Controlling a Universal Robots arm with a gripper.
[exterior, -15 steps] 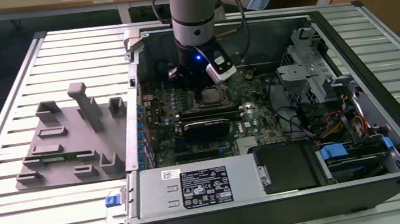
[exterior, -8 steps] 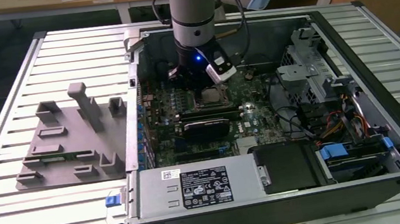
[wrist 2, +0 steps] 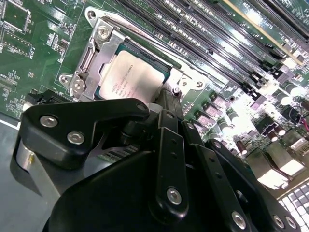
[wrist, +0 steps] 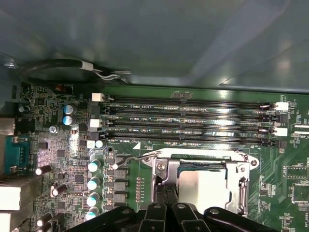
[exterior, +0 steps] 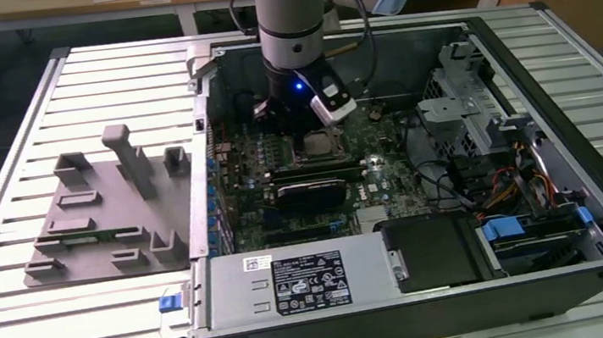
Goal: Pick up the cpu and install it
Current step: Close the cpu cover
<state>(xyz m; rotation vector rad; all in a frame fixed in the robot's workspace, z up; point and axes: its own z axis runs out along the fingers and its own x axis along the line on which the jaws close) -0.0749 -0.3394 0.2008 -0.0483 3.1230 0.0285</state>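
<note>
While the cpu (wrist 2: 129, 79) lies in the metal-framed socket (wrist 2: 104, 41), pincer (wrist 2: 165, 102) poised at its edge, shut on nothing.

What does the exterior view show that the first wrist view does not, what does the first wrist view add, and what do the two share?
The exterior view adds the robot arm, the open computer case on a slatted table, and a grey holder block beside the case. The first wrist view adds a black cable with a white band, and a row of small capacitors. Shared: the cpu lying in its metal-framed socket on the green board.
</note>
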